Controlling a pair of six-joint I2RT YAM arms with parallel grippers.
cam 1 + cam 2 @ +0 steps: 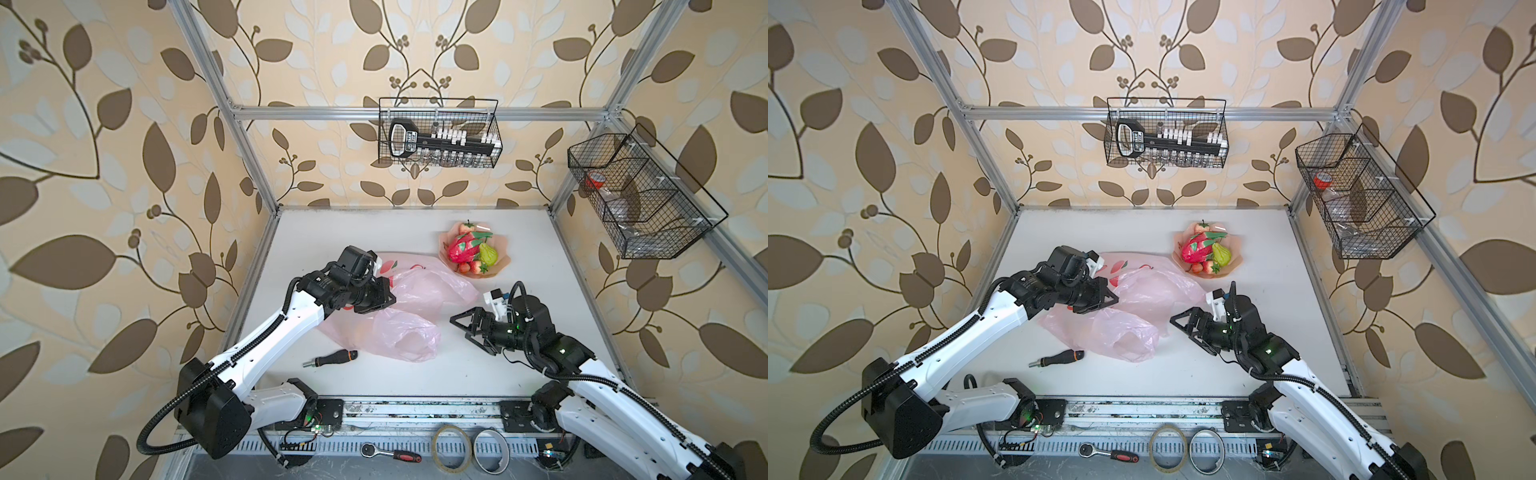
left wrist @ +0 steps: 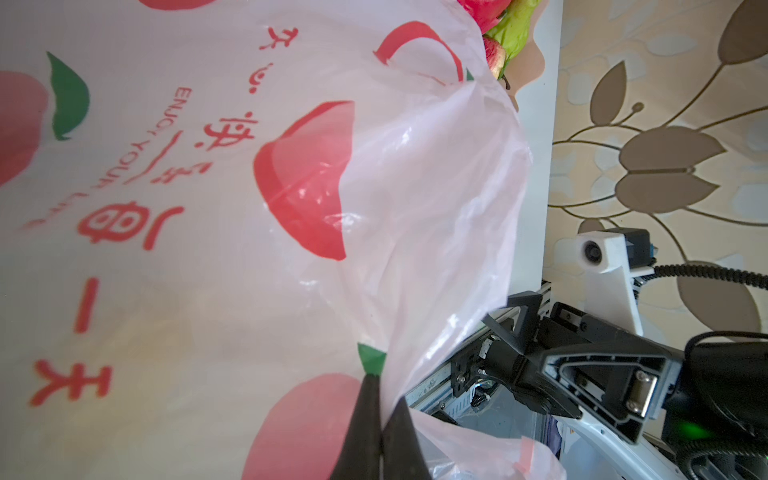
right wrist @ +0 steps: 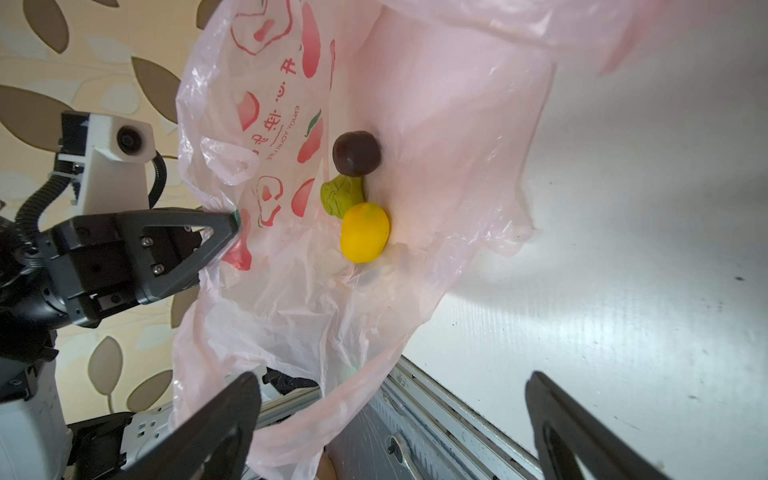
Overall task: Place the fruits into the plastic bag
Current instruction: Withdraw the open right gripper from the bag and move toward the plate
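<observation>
Three fruits, the plum [image 3: 356, 158], a small green one and the lemon [image 3: 365, 232], lie inside the plastic bag [image 1: 415, 316], which rests on the middle of the surface [image 1: 374, 232]. The left jaws are closed on the bag's rim, holding its mouth raised. The right jaws stand wide apart, empty, just beside that mouth. The dragon fruit [image 1: 461, 248], pear [image 1: 488, 254] and strawberries [image 1: 473, 268] sit on the scalloped plate [image 1: 500, 262], beyond the bag.

Odd bits on the table [image 1: 519, 365]
A screwdriver [image 1: 330, 359] lies near the front edge; a peach plate [image 1: 501, 266] sits near the back edge.
</observation>
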